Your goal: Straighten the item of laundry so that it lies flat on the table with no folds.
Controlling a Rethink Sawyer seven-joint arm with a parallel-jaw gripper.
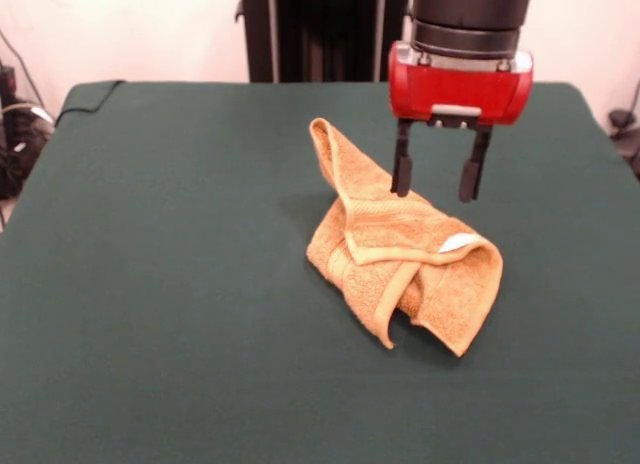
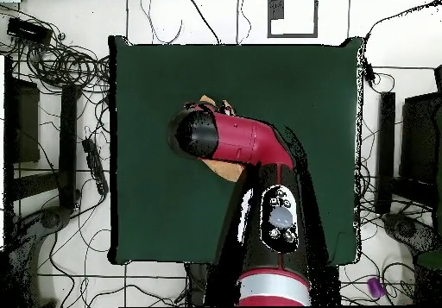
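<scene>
The towel (image 1: 400, 259) lies crumpled near the table's (image 1: 150, 284) middle, white label (image 1: 458, 244) up. The gripper (image 1: 436, 192) hangs above it, fingers spread, pinching nothing. From overhead the arm (image 2: 246, 141) hides most of the towel.

Even, soft indoor light, apparently from above. Front view slightly soft; pale wall behind bench (image 1: 150, 284) washed out. Faint shadow under crumpled towel (image 1: 400, 259), darkest at its near fold. Mild sheen on red gripper (image 1: 437, 179) housing. Overhead view evenly lit.
</scene>
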